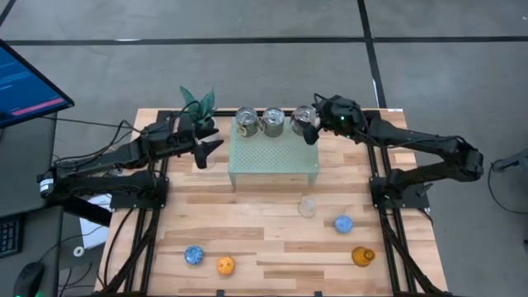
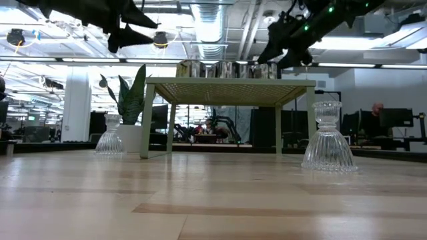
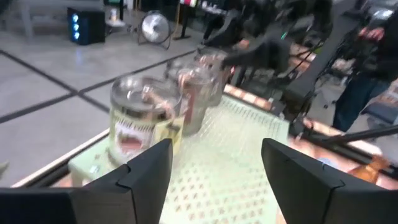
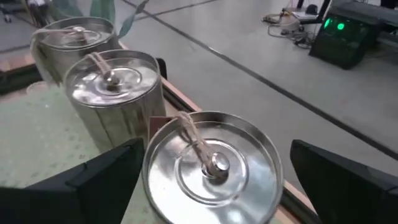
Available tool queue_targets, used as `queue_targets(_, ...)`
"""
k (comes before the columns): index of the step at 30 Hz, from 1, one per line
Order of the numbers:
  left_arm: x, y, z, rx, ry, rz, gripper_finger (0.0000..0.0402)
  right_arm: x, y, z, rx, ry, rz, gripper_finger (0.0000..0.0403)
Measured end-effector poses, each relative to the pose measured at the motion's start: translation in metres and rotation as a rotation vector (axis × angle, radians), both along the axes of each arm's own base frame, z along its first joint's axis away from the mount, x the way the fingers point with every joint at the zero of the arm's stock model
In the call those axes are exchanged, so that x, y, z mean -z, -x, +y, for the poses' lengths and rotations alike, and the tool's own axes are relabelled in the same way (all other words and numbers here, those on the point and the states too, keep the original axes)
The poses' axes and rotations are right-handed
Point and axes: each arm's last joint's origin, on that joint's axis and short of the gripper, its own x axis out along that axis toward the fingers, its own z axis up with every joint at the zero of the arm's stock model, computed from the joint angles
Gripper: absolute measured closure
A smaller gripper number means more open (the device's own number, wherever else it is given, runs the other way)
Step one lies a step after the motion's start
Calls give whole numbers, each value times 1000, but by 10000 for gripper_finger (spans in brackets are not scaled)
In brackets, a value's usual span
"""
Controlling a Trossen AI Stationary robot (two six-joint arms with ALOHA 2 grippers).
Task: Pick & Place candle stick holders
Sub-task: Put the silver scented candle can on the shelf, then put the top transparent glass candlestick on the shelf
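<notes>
Three silver holders (image 1: pixel 273 121) stand in a row along the twelve o'clock edge of the pale green stand (image 1: pixel 274 157). The right claw (image 1: pixel 312 132) hangs spread, empty, at the three o'clock holder (image 4: pixel 210 163), fingers either side. To do this well, I'd say it should lift straight up without nudging the neighbour. The left claw (image 1: pixel 216 147), also splayed and empty, waits at the stand's nine o'clock side. On the desk (image 1: pixel 264 239) I count two clear holders, two blue, one orange, one amber.
</notes>
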Motion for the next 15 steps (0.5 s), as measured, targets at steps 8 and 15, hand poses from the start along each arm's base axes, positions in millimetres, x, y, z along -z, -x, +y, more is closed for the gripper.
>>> queue_targets(8,3,8,1,-119,27,196,145,-53,17,22,-65,43,-31,7)
queue_targets(15,7,29,-1,-294,64,505,148,-102,53,52,-94,106,-178,8)
